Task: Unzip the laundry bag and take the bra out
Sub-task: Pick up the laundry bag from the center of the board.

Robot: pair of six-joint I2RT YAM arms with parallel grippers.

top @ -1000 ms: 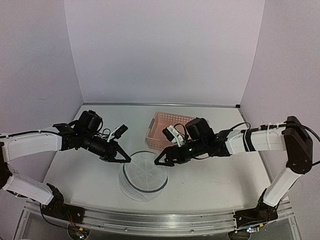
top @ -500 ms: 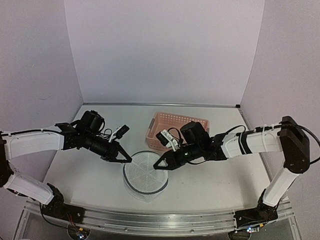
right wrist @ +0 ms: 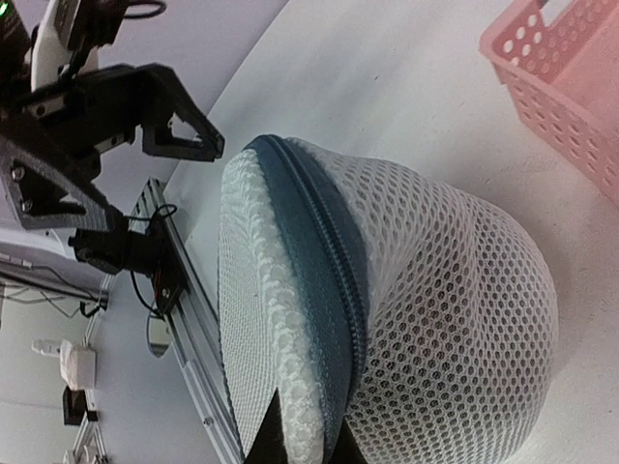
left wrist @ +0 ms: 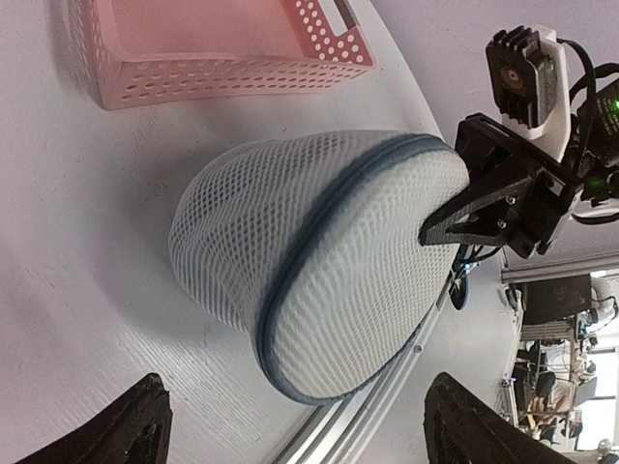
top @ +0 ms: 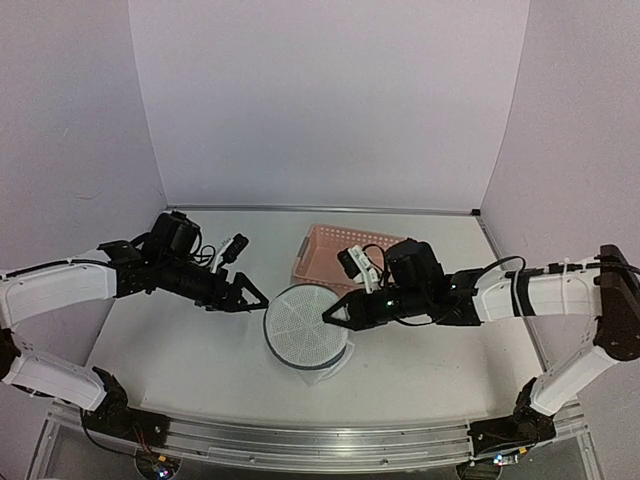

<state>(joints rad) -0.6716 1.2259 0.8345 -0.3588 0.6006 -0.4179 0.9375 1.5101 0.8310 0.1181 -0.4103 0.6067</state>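
I'm holding laundry bag (top: 307, 325) tilted on bench (top: 180, 350), right gripper (top: 330, 316) jaws clamping its zip rim; left gripper (top: 256, 299) hovering just left of bag, jaws standing apart.

Top external looks down from high behind; both wrist cameras frame the laundry bag (left wrist: 319, 261) closely (from opposite sides), mid-picture

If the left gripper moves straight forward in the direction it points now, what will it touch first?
Probably the laundry bag: its mesh side lies directly ahead of the open left gripper, though depth is uncertain.
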